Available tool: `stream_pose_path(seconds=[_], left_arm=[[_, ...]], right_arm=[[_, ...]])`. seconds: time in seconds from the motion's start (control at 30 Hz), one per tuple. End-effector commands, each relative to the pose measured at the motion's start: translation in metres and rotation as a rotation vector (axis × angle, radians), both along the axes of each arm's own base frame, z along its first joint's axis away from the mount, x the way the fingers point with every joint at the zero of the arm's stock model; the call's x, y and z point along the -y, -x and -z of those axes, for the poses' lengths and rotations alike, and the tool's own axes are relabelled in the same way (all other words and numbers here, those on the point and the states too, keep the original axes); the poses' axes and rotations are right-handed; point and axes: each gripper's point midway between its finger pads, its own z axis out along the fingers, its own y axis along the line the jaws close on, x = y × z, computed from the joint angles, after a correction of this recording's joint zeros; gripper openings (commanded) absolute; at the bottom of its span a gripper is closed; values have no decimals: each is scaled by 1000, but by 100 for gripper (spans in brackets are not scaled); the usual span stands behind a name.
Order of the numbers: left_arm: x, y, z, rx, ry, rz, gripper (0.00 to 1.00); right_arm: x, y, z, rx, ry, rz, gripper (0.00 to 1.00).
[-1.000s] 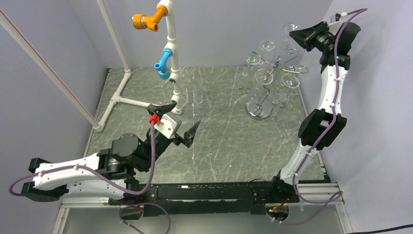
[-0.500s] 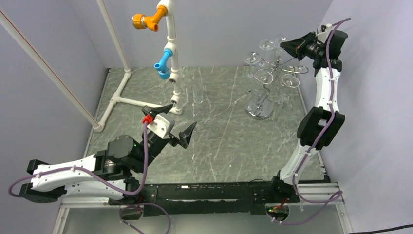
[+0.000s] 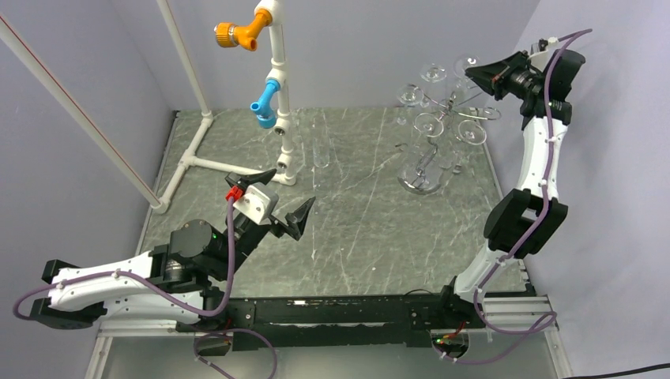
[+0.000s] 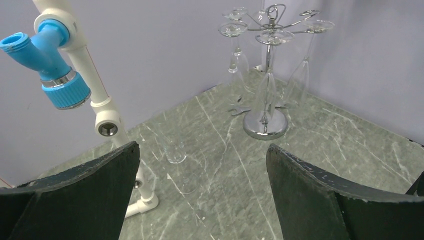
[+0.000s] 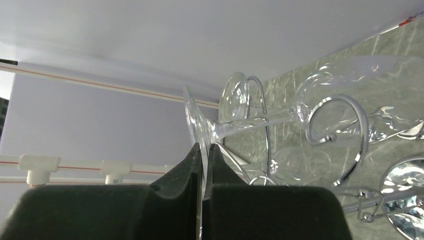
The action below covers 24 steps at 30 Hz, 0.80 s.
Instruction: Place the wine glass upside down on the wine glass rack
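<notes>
My right jaws pinch the round foot of the clear wine glass (image 5: 385, 82) beside a curled arm of the chrome wire glass rack (image 4: 265, 125), upper right in the top view, while my left jaws stay out of it, spread wide; next, I judge, the stem must slide into that loop.

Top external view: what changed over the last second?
The right tool, shut on the foot of the wine glass, dipped in toward the wine glass rack, then eased slightly back. The left tool, open, shifted slightly left. Rack, hung glasses and white pipe frame stayed put.
</notes>
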Motion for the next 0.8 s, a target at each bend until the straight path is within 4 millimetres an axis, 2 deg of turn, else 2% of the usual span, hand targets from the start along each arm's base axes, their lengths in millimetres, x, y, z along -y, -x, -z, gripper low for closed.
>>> stream_pose_path(seconds=[0.0, 0.23, 0.4, 0.77], left_arm=[[-5, 0, -8, -9, 61, -8, 99], [-5, 0, -8, -7, 56, -10, 99], [-6, -1, -5, -15, 57, -16, 99], [-4, -2, -5, -7, 46, -19, 99]], right_arm=[[-1, 17, -15, 35, 11, 3, 0], [3, 17, 0, -4, -12, 8, 0], [7, 20, -5, 11, 12, 21, 0], [37, 24, 5, -21, 18, 116, 0]])
